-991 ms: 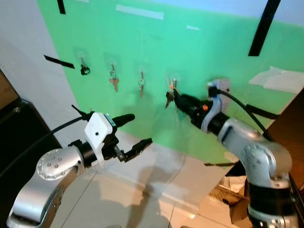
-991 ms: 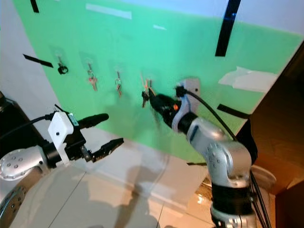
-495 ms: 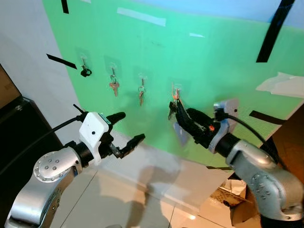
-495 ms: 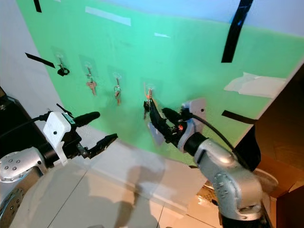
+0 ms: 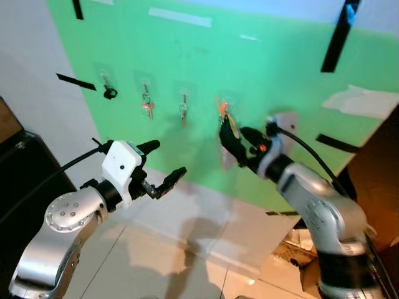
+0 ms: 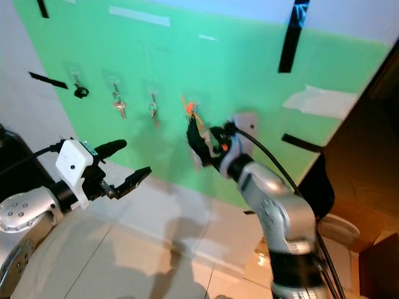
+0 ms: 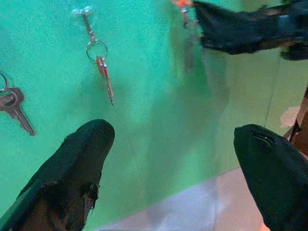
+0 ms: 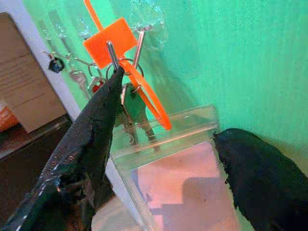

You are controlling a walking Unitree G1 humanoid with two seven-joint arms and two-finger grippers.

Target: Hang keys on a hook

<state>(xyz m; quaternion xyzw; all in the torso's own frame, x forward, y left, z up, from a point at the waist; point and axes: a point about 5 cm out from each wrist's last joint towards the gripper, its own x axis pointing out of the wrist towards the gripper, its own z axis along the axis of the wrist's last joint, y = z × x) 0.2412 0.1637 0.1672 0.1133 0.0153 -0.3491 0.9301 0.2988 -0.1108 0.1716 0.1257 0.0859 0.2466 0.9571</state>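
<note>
Keys with an orange tag hung from a clear hook on the green wall, their lower blades half hidden behind a clear plastic sleeve. Right gripper was spread open, one finger touching the key ring. Left gripper hovered open, well apart, holding nothing.

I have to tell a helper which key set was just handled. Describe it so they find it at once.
On the green wall, a row of hooks holds keys. Take the set on the hook farthest to the robot's right, beside the right gripper. It alone carries an orange tag and a clear card holder.
</note>
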